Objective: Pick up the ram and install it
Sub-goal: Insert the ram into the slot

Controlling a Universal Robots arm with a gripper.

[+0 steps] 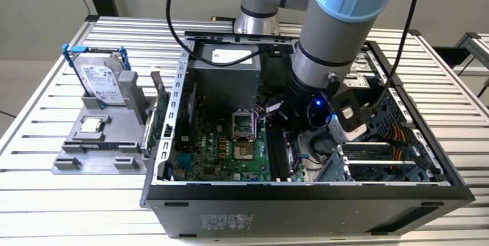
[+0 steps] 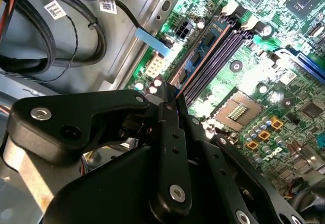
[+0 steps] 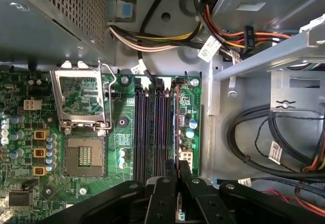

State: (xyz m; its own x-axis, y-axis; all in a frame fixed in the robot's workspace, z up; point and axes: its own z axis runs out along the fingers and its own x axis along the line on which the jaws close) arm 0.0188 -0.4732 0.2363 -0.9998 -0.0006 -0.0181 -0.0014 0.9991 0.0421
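- Ram (image 2: pixel 203 51) is the thing to follow: in the second wrist view a thin blue-green stick stands edge-on along the outermost of the long memory slots (image 2: pixel 223 49) on the motherboard (image 2: pixel 264 87), and the black hand (image 2: pixel 170 99) is clamped on its near end.
- Exterior view: the arm (image 1: pixel 336 40) reaches down into the open computer case (image 1: pixel 306 200), which lies on a slatted tabletop (image 1: pixel 46 200); a holder (image 1: pixel 95 143) with a hard drive (image 1: pixel 99 80) sits well apart at that view's left.
- First wrist view: the hand's (image 3: pixel 177 183) fingers are together just above the slots' (image 3: pixel 155 132) near end, beside an open processor socket (image 3: pixel 84 155).
- Risk, as a judgement: a tilted stick, or one off the slot's line, could jam or bend when pressed, straining the board.
- Risk: whether the end latches stand open cannot be told; closed ones would block seating.
- Risk: loose cables (image 3: pixel 264 148) lie near the hand and could snag.
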